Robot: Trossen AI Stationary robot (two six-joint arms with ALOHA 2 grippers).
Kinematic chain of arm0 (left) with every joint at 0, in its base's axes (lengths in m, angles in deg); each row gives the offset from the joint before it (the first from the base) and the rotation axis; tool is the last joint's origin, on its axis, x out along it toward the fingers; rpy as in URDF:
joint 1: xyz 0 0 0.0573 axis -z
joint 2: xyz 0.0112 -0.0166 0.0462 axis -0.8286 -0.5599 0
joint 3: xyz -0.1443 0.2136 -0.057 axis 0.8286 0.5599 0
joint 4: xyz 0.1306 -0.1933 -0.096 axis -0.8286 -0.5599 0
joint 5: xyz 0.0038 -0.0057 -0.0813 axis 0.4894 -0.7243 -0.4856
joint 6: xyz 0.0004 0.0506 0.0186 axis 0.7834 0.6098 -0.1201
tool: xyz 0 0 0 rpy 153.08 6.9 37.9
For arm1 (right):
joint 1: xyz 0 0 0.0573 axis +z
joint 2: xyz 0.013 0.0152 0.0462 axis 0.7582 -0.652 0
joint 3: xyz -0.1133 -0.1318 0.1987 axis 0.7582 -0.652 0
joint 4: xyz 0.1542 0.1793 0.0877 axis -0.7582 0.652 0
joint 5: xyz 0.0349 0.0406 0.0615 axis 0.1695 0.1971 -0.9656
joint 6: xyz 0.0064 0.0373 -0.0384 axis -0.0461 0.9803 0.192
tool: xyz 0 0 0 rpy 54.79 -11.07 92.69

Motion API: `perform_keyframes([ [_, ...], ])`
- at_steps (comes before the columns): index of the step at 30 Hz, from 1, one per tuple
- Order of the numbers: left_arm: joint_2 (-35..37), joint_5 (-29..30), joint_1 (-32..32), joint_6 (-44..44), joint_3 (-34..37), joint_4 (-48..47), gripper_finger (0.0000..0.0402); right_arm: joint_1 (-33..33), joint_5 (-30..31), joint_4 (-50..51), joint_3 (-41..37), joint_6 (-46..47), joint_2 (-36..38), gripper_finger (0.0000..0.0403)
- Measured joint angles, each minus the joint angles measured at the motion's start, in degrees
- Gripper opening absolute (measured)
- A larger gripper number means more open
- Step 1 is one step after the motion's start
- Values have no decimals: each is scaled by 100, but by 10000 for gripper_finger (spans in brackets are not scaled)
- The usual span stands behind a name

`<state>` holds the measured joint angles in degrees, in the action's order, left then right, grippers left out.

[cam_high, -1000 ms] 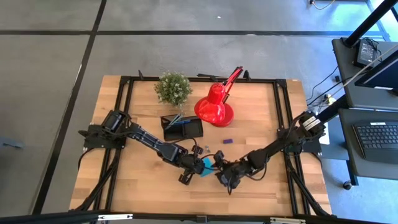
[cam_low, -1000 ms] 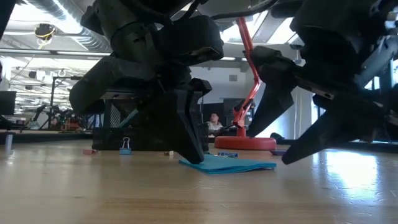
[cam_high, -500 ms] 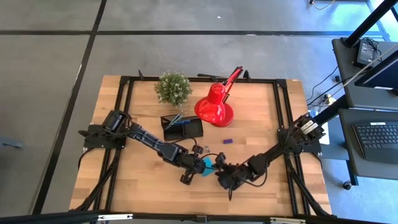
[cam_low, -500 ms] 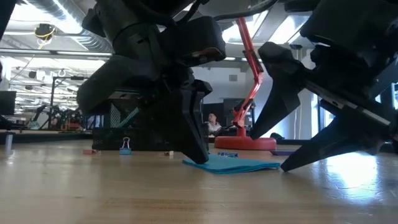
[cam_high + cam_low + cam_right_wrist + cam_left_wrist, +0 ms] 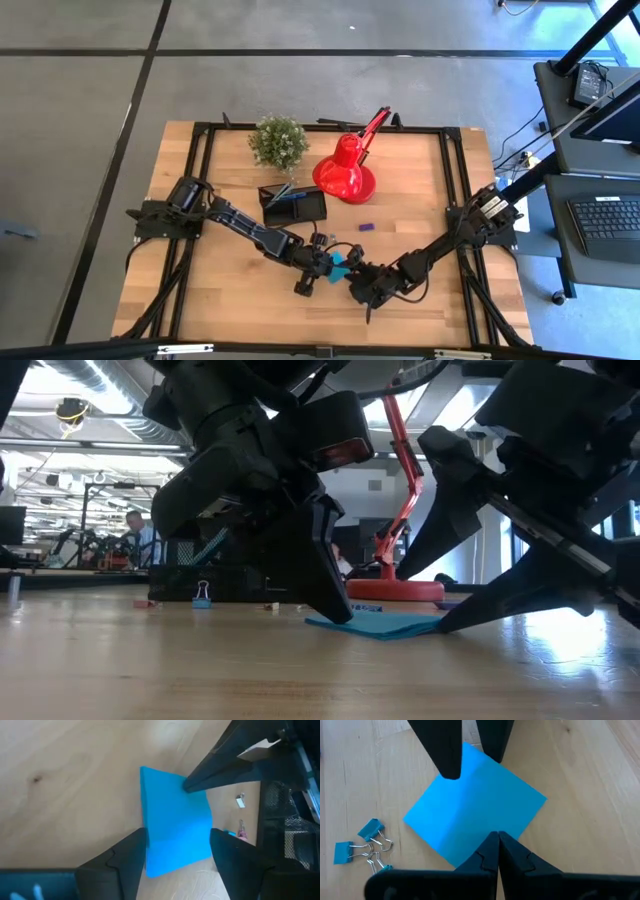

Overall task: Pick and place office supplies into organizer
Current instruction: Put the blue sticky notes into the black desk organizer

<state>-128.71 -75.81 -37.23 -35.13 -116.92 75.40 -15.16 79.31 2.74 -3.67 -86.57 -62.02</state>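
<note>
A square blue sticky-note pad (image 5: 337, 262) lies flat on the wooden table, in front of the black organizer (image 5: 294, 204). My left gripper (image 5: 497, 840) is shut, its tip on the pad's edge. My right gripper (image 5: 177, 852) comes at the pad from the opposite side and stands open. Its two fingers (image 5: 451, 755) stand on either side of the pad's corner, low over the table. The pad (image 5: 385, 624) shows between both grippers in the low view. My left gripper presses the tip of its shut fingers (image 5: 338, 612) on the pad's edge nearest to it (image 5: 485, 851), slanting down from the table's left. The pad stays on the table. My right gripper has open fingers astride the pad's far corner (image 5: 170, 845); whether they touch it I cannot tell.
Blue binder clips (image 5: 362, 845) lie on the table beside the pad. A red desk lamp (image 5: 345, 172) and a green potted plant (image 5: 279, 140) stand behind the organizer. A small purple piece (image 5: 366, 227) lies to the right. Black frame rails (image 5: 455, 200) border the table.
My right gripper has sunk toward the table and turned at the wrist, staying open around the pad. My left gripper's shut tip has rolled and crept toward the table's right, and the pad has slid a little that way, flat on the table.
</note>
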Motion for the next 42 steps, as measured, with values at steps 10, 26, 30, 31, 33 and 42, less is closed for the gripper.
perform_keyframes([
  [10,0,-114,-2,-2,0,-2,2,-13,493,36,-10,30,-11,222],
  [26,0,-146,-7,0,-4,2,2,-63,367,-327,-29,-109,-23,208],
  [30,0,-147,-4,0,-4,4,1,-169,55,-275,-23,-113,-22,184],
  [31,0,-149,-4,0,-4,3,1,-189,28,-268,-21,-114,-22,177],
  [33,0,-149,-4,0,-4,4,1,-212,14,-262,-21,-116,-22,163],
  [42,0,-150,-10,0,-4,2,2,-232,-142,-316,-25,-157,-22,118],
])
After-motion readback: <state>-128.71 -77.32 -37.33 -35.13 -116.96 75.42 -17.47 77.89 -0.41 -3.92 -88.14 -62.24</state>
